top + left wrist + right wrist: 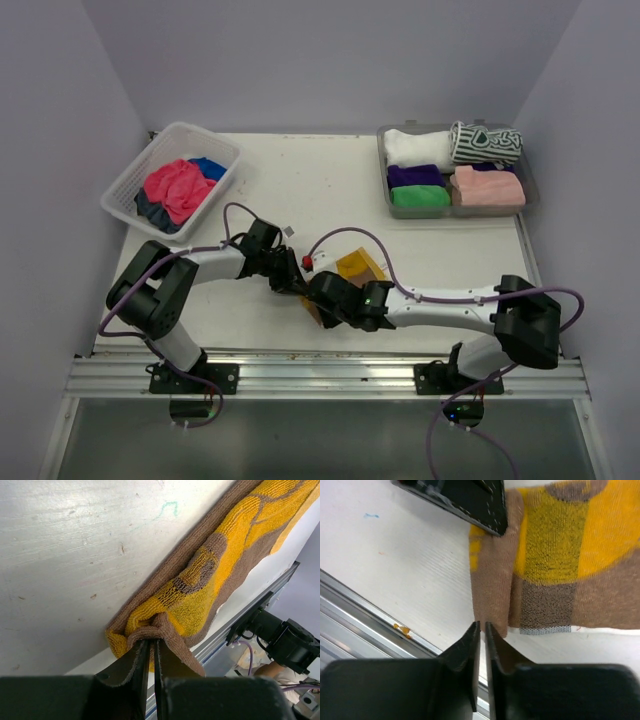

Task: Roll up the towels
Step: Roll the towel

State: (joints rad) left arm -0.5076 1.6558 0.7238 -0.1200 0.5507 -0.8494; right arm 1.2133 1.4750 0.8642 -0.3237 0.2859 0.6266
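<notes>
A yellow-and-brown towel [358,268] lies flat near the table's front edge, between the two arms. My left gripper [297,285] is shut on its bunched brown corner [165,625], and the rest of the towel [225,555] stretches away from the grip. My right gripper [482,625] sits at the towel's near brown edge [490,590]. Its jaws stand a thin slit apart with nothing between them, the cloth lying just past the tips. The left gripper's finger [465,500] shows on the towel's far corner in the right wrist view.
A white lattice basket [125,190] at the back left holds loose pink [172,188], blue [208,167] and dark towels. A grey tray [527,175] at the back right holds rolled white, striped, purple, green and pink towels. A metal rail [320,375] runs along the front edge.
</notes>
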